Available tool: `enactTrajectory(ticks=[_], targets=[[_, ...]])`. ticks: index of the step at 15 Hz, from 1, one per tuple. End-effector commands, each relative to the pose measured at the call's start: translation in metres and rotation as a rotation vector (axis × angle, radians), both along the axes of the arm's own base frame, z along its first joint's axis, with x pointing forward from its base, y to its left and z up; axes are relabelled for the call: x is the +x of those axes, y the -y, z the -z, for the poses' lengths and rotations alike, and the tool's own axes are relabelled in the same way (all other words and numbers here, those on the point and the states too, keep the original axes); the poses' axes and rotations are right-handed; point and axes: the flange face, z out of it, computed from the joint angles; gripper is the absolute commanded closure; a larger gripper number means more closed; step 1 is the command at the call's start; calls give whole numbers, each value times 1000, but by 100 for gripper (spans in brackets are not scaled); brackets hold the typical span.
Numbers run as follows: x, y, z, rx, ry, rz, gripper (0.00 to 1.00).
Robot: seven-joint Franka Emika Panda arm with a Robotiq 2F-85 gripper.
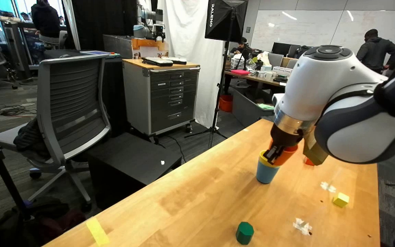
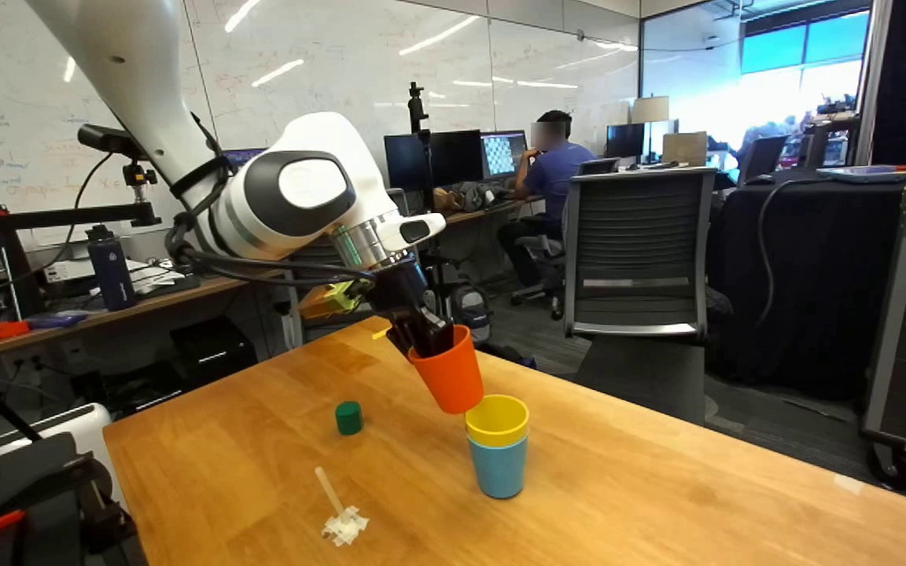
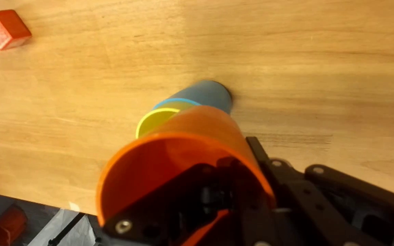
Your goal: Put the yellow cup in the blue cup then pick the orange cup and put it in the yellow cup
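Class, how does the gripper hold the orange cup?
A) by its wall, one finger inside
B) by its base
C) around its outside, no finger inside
A: in the wrist view, one finger of the gripper is inside the orange cup, the other lies outside its wall.

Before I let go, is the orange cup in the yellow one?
Out. The gripper holds the orange cup tilted; in an exterior view, its base shows outside the mouth of the yellow cup.

In an exterior view: softbox, lettered RALENO; robot arm, lettered RA (cut off at the edge). Whiteboard handwriting: illegible.
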Motion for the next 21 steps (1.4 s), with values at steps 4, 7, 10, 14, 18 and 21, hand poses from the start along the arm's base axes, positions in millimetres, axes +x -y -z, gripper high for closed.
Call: enactTrajectory(ticks=[4, 7, 10, 14, 18, 21], targets=[[44, 13, -4, 13, -43, 21, 99], [54, 16, 0, 33, -60, 29, 99], [60, 20, 10, 53, -78, 43, 99], [64, 24, 23, 76, -103, 57, 99], [67, 28, 31, 87, -109, 65, 99], [67, 31, 37, 103, -111, 67, 99]])
